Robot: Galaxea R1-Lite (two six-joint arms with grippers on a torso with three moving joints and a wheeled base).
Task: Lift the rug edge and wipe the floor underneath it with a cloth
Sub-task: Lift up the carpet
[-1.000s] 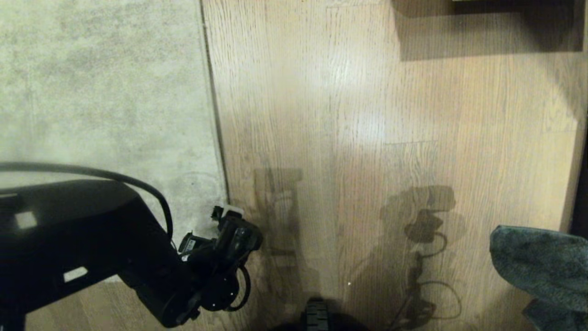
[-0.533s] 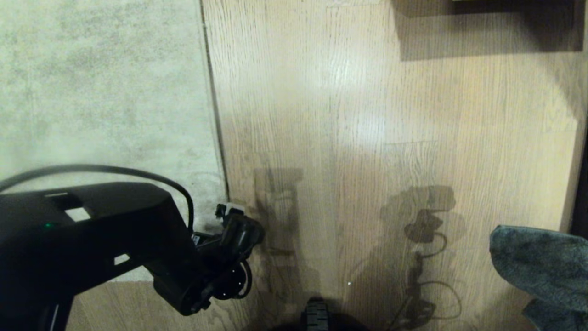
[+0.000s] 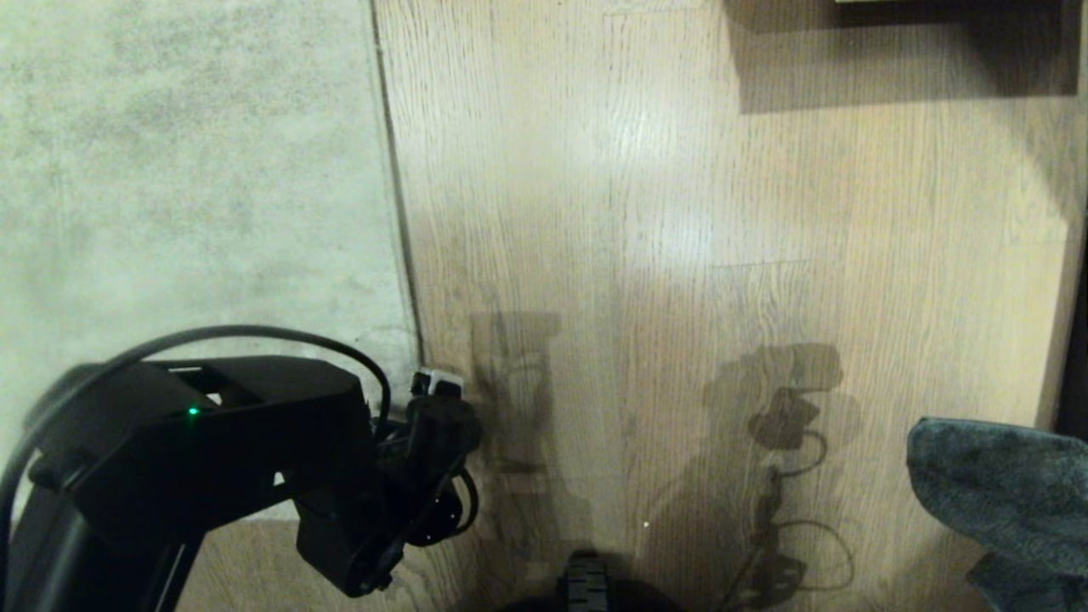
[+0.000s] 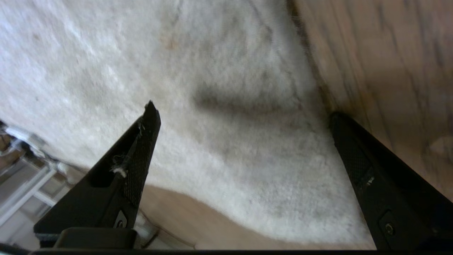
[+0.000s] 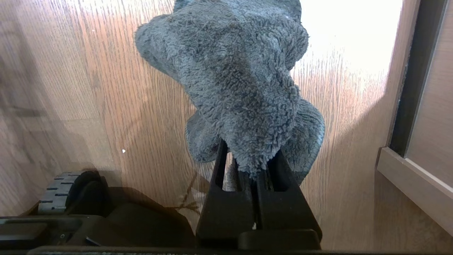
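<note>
Beside the rug (image 3: 195, 170), floor (image 3: 680, 212) lies glossy, shadowed.

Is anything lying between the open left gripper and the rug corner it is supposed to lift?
Nothing visible. The left gripper is open over the rug at its corner, with only bare pile and floor between the fingers. The cloth is off in the right gripper.
</note>
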